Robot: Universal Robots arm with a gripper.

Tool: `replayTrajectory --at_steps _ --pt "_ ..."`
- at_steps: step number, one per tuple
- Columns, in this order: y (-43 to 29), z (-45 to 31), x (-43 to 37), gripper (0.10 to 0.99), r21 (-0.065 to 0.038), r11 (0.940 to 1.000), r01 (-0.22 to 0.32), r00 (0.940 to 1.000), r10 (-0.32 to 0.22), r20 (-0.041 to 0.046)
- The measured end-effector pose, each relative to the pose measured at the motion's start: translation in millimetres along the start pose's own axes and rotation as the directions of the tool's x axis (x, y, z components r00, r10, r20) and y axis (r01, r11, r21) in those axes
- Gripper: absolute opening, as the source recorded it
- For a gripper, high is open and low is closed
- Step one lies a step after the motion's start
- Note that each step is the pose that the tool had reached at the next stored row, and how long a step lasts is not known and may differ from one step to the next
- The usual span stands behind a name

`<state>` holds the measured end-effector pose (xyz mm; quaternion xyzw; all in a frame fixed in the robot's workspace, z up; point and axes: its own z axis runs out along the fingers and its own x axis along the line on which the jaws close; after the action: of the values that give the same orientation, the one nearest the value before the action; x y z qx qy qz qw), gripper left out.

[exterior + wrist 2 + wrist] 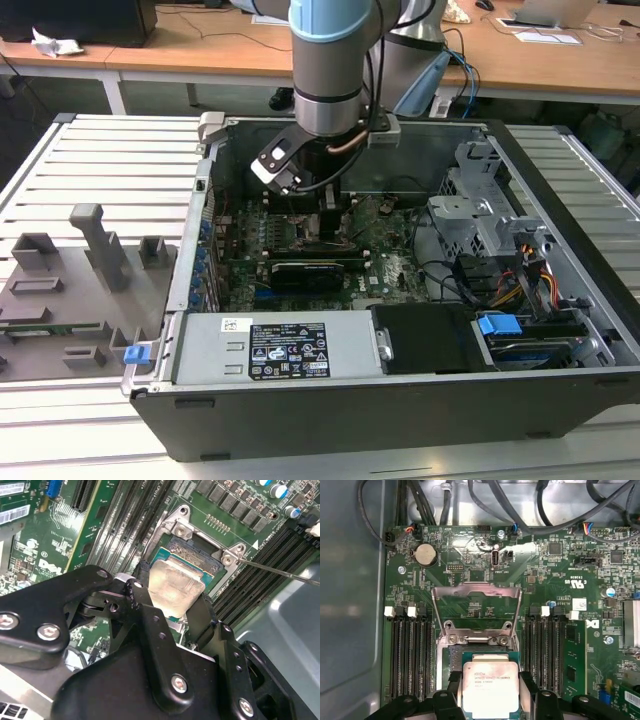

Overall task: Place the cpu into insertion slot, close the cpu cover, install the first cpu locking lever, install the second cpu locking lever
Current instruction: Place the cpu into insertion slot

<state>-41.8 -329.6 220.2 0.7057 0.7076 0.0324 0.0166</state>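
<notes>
1. I see the cpu [490, 687] level, metal top up, its edges square with the insertion slot [195, 555] just beneath; I cannot tell whether they touch.
2. The end effector [172, 602] is clamped on two opposite cpu edges and hides part of the slot.
3. The cpu cover [476, 592] stands swung open beyond the slot, and memory slots [407, 655] flank it.
</notes>
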Motion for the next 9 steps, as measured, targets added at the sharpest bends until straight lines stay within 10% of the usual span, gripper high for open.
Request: replayTrajectory --at_steps 9 --pt "-2.2 5.3 3.3 0.541 0.000 1.0000 0.000 1.0000 0.000 0.0000"
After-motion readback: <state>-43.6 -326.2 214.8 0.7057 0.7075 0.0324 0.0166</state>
